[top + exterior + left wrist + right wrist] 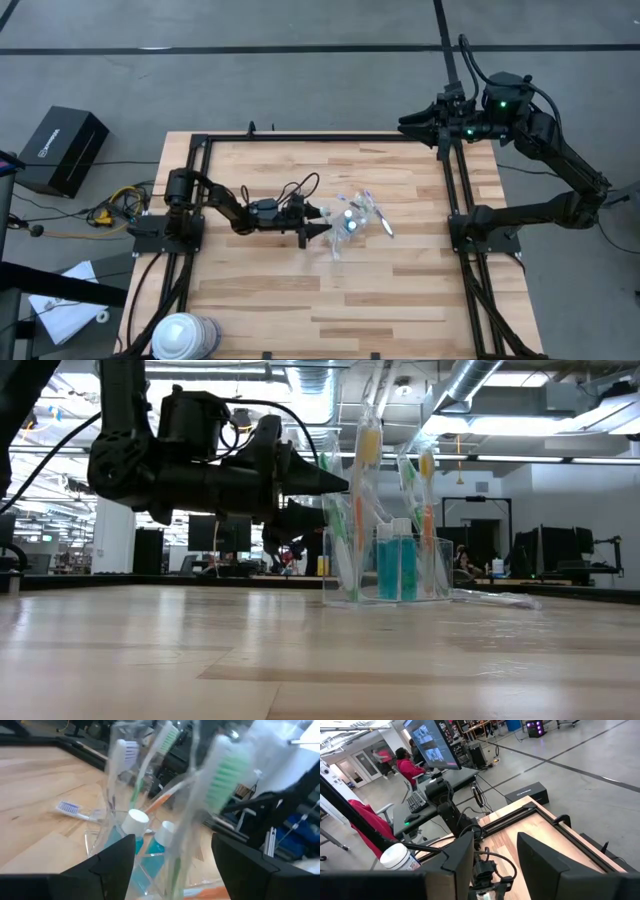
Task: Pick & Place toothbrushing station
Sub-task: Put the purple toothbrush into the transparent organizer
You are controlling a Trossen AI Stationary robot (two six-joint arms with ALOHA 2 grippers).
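The left hand point(325, 226) lies low over the middle of the worktop point(400, 290), its fingers point(117, 857) spread apart at the edge of the see-through cup point(388, 565), seemingly not yet touching it. The cup stands upright and holds pastel toothbrushes point(220, 777) and blue tubes with white ends point(132, 827). One more toothbrush point(75, 810) lies flat on the wood just beside it. Farther off, the right hand point(405, 124) waits raised at the worktop's far right corner, fingers apart.
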